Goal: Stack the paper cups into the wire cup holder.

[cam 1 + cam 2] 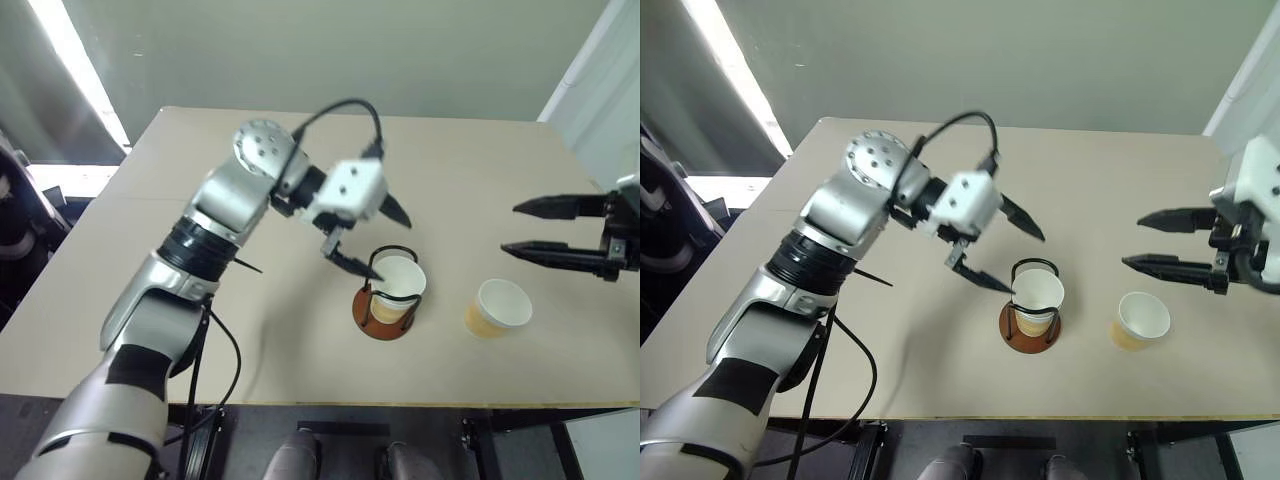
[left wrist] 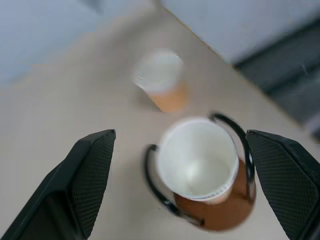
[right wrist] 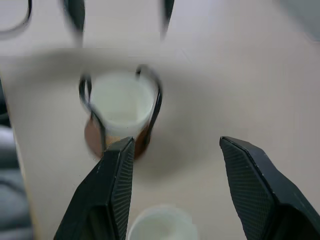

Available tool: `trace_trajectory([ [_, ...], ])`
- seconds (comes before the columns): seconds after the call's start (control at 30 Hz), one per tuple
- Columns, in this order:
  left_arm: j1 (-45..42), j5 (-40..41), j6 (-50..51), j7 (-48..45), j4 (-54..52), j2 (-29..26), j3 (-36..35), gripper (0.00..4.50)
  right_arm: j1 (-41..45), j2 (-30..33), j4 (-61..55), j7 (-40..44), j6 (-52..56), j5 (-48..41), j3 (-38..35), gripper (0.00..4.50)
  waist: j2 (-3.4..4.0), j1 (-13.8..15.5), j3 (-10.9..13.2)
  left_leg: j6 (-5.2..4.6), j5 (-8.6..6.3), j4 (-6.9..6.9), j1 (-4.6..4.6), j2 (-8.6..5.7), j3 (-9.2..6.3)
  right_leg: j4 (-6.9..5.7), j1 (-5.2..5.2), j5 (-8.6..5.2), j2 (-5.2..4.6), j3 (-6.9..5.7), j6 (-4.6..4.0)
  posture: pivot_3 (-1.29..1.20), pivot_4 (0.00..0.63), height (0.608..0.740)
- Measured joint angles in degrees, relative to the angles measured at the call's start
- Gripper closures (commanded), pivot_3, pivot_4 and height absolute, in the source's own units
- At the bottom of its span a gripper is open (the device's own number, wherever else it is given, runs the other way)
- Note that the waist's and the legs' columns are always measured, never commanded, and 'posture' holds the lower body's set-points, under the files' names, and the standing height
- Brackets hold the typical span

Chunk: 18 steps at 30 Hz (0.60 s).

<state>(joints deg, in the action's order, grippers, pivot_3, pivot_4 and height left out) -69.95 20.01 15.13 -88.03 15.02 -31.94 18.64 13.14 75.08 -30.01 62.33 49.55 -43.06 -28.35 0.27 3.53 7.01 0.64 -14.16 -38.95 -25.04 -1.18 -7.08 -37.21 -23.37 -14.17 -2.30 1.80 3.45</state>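
Your table (image 1: 250, 330) is plain beige, set against a pale green wall (image 1: 400, 50). Just past your left gripper (image 1: 372, 238), its fingers spread wide and empty, a cup (image 1: 399, 282) sits in the holder (image 1: 385, 312). Your right gripper (image 1: 525, 228) hangs apart above another cup (image 1: 498, 307).

Beige table (image 1: 200, 330) w/ grey-green wall (image 1: 400, 50) behind, bright light strip (image 1: 80, 70) at left, dark floor below.
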Motion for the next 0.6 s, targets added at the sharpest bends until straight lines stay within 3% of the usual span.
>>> trace_trajectory([
  [0.27,4.01,5.29,13.93,1.16,-4.61,-7.65,-8.3,0.03,-11.8,0.3,-0.25,5.59,-9.18,11.08,0.8,1.79,0.01,-0.09,-0.01,-0.03,0.0,-0.1,0.04,-0.01,0.01,-0.03,0.02,0.02,0.0,0.03,0.04,0.0,0.15,0.74],
  [0.6,12.39,4.47,14.09,2.11,-8.32,-14.63,-10.28,0.03,-14.56,-0.1,2.06,5.87,-18.38,20.38,12.13,1.79,-0.01,-0.11,0.0,-0.15,0.07,-0.21,0.11,-0.07,-0.03,0.01,0.19,0.12,-0.02,0.06,0.2,0.0,0.15,0.74],
])
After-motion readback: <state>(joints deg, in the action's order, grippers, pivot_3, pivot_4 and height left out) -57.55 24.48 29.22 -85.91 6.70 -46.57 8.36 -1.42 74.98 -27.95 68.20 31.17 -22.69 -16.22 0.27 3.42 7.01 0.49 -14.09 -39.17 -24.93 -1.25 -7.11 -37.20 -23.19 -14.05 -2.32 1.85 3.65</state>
